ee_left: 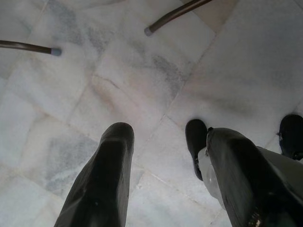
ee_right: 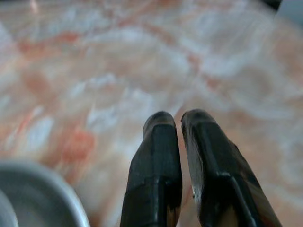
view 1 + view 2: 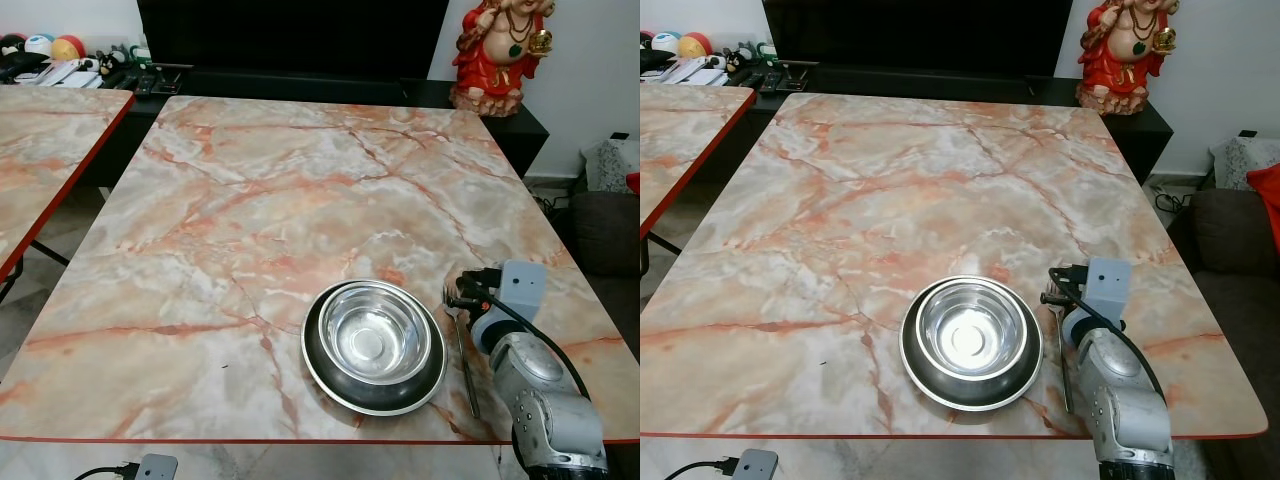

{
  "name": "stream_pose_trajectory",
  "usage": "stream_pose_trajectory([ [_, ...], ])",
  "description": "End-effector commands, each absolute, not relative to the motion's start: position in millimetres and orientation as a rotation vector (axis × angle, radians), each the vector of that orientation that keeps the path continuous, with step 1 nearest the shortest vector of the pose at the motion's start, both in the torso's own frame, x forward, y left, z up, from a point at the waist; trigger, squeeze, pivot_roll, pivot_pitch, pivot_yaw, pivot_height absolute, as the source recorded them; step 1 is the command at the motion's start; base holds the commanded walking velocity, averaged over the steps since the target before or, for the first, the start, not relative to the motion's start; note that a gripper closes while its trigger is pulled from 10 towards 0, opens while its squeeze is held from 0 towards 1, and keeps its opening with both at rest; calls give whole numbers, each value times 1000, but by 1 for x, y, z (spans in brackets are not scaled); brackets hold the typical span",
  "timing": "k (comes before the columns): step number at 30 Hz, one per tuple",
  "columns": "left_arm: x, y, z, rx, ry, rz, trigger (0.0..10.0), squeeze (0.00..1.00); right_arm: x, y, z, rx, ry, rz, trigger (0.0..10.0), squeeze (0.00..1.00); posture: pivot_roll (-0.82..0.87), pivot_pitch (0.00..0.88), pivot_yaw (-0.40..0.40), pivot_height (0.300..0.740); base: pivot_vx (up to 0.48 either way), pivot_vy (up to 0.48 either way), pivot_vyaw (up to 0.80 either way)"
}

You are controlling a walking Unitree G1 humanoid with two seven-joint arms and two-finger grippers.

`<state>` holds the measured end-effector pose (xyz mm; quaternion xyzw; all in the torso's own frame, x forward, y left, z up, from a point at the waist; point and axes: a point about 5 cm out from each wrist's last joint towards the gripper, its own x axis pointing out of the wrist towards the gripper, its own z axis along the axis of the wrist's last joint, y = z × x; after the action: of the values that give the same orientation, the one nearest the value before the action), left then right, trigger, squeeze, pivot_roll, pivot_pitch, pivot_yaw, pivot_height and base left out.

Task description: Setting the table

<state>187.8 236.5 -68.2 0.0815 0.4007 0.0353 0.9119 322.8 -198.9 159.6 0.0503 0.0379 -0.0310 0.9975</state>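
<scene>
A steel bowl (image 3: pixel 375 335) sits inside a dark, silver-rimmed plate (image 3: pixel 325 375) near the front edge of the marble table (image 3: pixel 250 200). Just right of the plate lies a fork (image 3: pixel 466 375), its handle pointing to the front edge and its tines away from me. My right gripper (image 3: pixel 462 298) hovers low at the tine end, its fingers (image 2: pixel 161 142) shut with a hairline gap and nothing visible between them. The bowl's rim (image 2: pixel 42 189) appears beside them in the right wrist view. My left gripper (image 1: pixel 161 132) hangs open over the tiled floor.
A second marble table (image 3: pixel 40 150) stands at the left with a gap between. A red statue (image 3: pixel 500 50) is on the black cabinet (image 3: pixel 300 85) behind the table. A grey sofa (image 3: pixel 605 230) is at the right. A small device with a cable (image 3: pixel 150 467) is part of my left arm's wrist.
</scene>
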Motion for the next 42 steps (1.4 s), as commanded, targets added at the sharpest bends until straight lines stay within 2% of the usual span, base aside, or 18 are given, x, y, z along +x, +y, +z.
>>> stream_pose_trajectory([
  [1, 178, 237, -74, 177, 868, 71, 10000, 0, 322, -203, 183, 83, -65, -86, 10000, 0, 6, 154, -58, 740, 0, 0, 0],
  [4, 176, 238, -74, 178, 872, 71, 10000, 0, 316, -202, 184, 13, -121, -119, 10000, 0, 7, 142, -52, 740, 0, 0, 0],
  [8, 176, 238, -74, 178, 873, 71, 10000, 0, 308, -203, 182, 63, -162, -147, 10000, 0, 11, 128, -49, 740, 0, 0, 0],
  [13, 183, 239, -71, 184, 863, 63, 10000, 0, 308, -211, 183, 35, -190, -183, 10000, 0, -10, 111, -33, 740, 0, 0, 0],
  [22, 193, 244, -65, 199, 842, 54, 10000, 0, 305, -209, 187, 67, -242, -225, 10000, 0, -28, 98, 9, 740, 0, 0, 0],
  [29, 195, 243, -63, 187, 827, 58, 10000, 0, 307, -210, 188, 43, -246, -210, 10000, 0, -23, 87, 4, 740, 0, 0, 0],
  [34, 186, 241, -68, 156, 842, 73, 10000, 0, 307, -205, 184, 25, -242, -179, 10000, 0, -11, 49, -5, 740, 0, 0, 0],
  [37, 177, 242, -73, 155, 869, 75, 10000, 0, 310, -203, 187, 19, -272, -171, 10000, 0, -9, 17, -1, 740, 0, 0, 629],
  [42, 180, 243, -71, 161, 865, 67, 10000, 0, 317, -199, 184, 51, -258, -165, 10000, 0, -11, 0, 14, 740, 0, 0, 640],
])
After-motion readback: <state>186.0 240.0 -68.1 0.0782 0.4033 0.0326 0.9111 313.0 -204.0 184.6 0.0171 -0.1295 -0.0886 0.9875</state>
